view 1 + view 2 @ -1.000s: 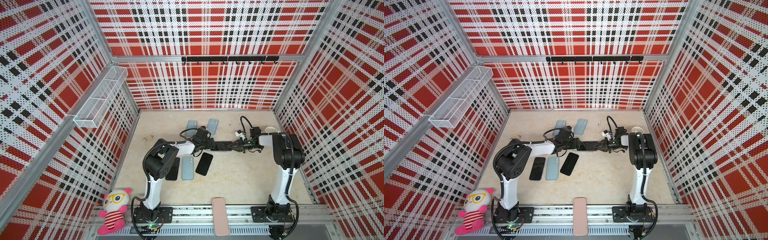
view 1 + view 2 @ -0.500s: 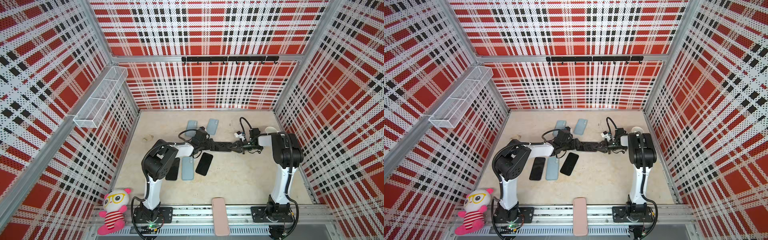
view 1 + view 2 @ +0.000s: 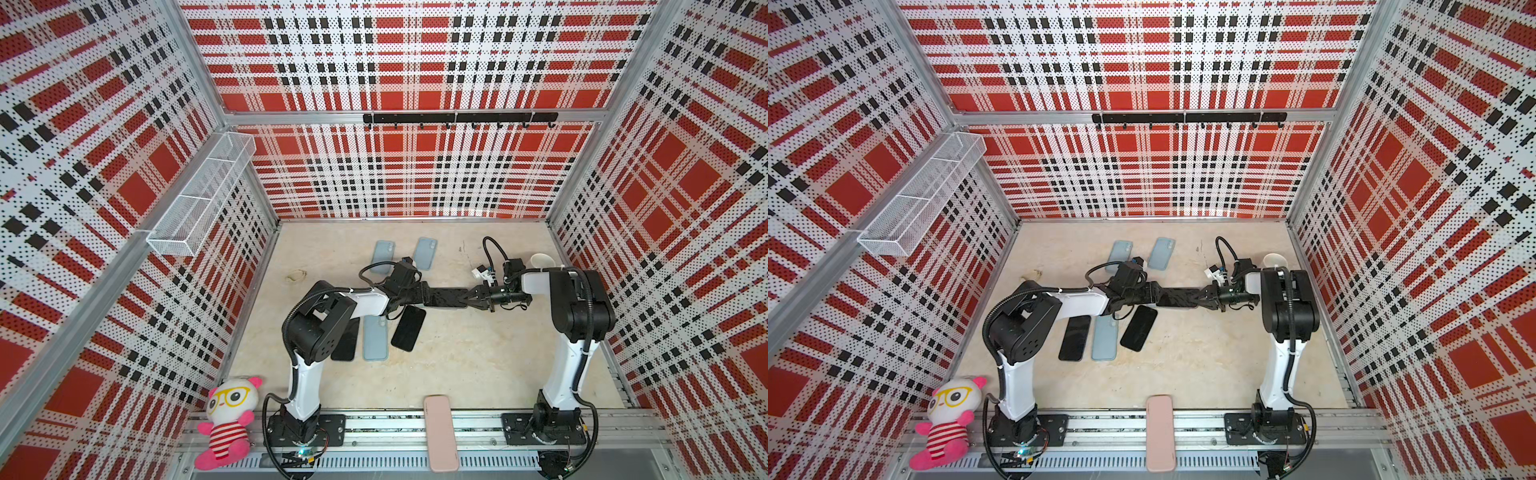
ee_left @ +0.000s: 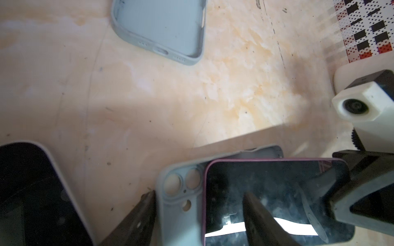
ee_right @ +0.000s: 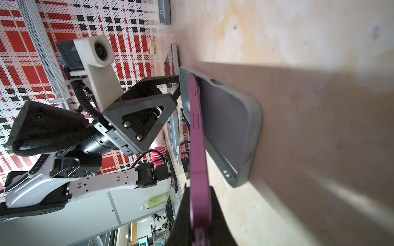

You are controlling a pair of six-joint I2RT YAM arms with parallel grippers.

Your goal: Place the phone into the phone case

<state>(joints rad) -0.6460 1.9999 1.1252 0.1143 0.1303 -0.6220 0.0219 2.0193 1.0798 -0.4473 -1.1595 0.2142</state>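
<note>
The phone (image 5: 197,149), purple-edged with a dark screen (image 4: 266,191), slants over a grey-blue case (image 5: 230,127) that lies open side up on the table (image 3: 457,365). One end of the phone rests in the case beside the camera holes (image 4: 183,183); the other end is raised clear of the case. The right end effector (image 5: 199,189) is clenched on that raised end, one black finger on each face.

The left end effector (image 4: 198,192) reaches in from the opposite side and is released, its fingers spread wide: one finger (image 4: 142,217) sits just outside the case's camera end, the other (image 4: 258,217) over the phone's screen. Whether either presses down I cannot tell.

In both top views the two end effectors meet mid-table. Nearer the front lie a black phone (image 3: 409,328), a pale blue case (image 3: 375,338) and another black phone (image 3: 1074,338). Two more pale blue cases (image 3: 384,257) (image 3: 426,253) lie towards the back wall. A pink phone (image 3: 440,432) rests on the front rail, and a plush toy (image 3: 226,419) sits at the front left corner.
</note>
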